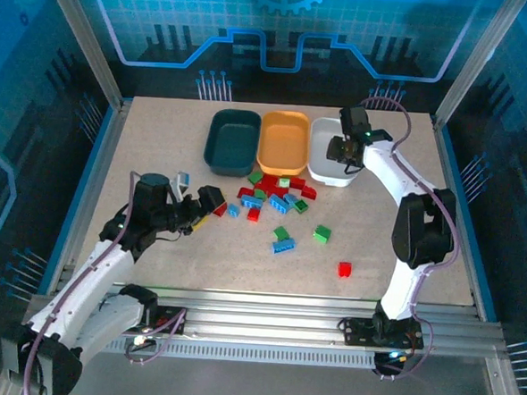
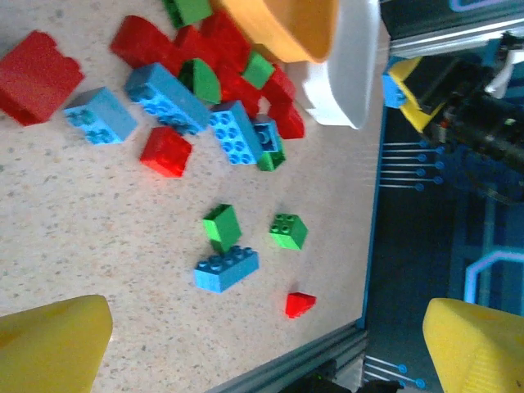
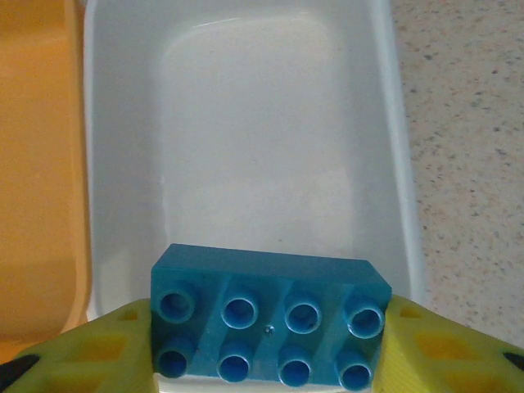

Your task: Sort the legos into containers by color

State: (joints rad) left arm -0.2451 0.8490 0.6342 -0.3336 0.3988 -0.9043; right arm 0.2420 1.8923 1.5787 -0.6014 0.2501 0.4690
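Fingers (image 2: 51, 348) of the left gripper (image 1: 198, 190) stand spread wide with nothing between them, high over the table (image 1: 152, 271) at its left, just beside the left end of the lego pile (image 1: 272, 198). That pile of red, green and blue bricks lies on the table directly in front of the orange tray (image 1: 264, 157) and near the front rims of its neighbours. Nearer the arms and apart from the pile lie a green brick (image 1: 281, 233) just beside a blue brick (image 1: 285, 246), then a second green brick (image 1: 322, 232) to their right, and farther right 1 small red brick (image 1: 345, 269) alone. At the far side, 3 trays stand close together in a row: the dark teal tray (image 1: 214, 154) on the left, the orange tray in the middle, the white tray (image 1: 319, 170) on the right. Over the white tray hangs the right gripper (image 1: 342, 150), its yellow fingers part-closed on the short ends of a held blue brick (image 3: 270, 319) with 8 studs facing the wrist camera; the brick sits above the tray's near end, not touching its floor.
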